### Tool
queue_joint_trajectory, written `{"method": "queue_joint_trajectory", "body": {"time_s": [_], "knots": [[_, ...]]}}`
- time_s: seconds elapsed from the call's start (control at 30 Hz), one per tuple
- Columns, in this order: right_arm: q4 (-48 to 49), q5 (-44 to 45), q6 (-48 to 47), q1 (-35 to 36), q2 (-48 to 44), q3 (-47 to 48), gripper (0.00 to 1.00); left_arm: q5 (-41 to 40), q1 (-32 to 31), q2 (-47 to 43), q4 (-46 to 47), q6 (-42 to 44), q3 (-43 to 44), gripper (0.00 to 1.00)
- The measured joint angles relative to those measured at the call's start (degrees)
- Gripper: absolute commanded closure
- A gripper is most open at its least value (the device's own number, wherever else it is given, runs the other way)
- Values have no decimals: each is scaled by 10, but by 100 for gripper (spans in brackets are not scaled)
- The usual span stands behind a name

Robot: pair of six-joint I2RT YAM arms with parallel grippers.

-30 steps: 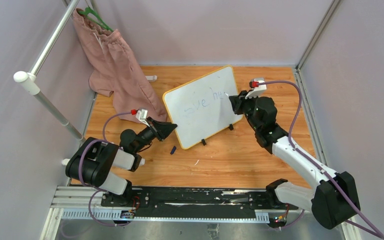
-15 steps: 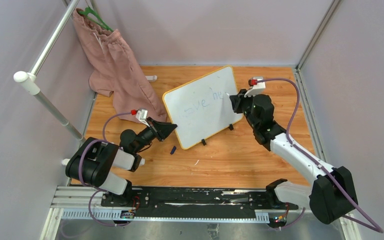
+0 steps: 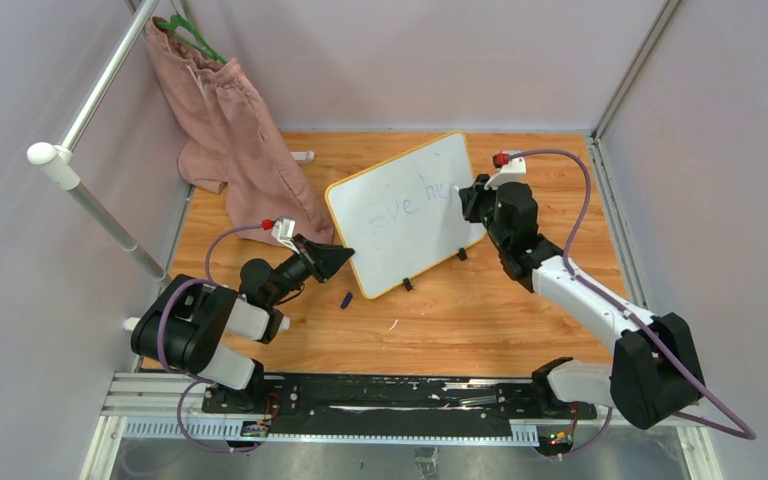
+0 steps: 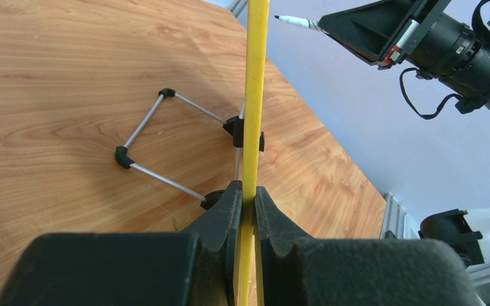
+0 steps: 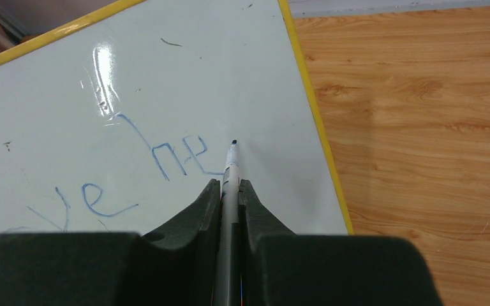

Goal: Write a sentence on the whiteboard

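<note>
The whiteboard (image 3: 405, 210) stands propped on the tabletop (image 3: 480, 300), your left fingers (image 4: 220, 213) clamped tight on its yellow edge to steady it, while your right fingers (image 5: 198, 210) pinch the marker (image 5: 230, 182), tip just past the half-written sentence (image 5: 166, 167), ready for the next letter.
</note>
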Motion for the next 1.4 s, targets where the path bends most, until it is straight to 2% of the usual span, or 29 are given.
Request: {"method": "queue_joint_trajectory", "body": {"time_s": [0.67, 1.4], "knots": [[19, 16, 1, 0, 43, 19, 100, 0, -3, 0, 0, 0, 0, 100], [35, -25, -3, 13, 49, 20, 100, 0, -7, 0, 0, 0, 0, 100]]}}
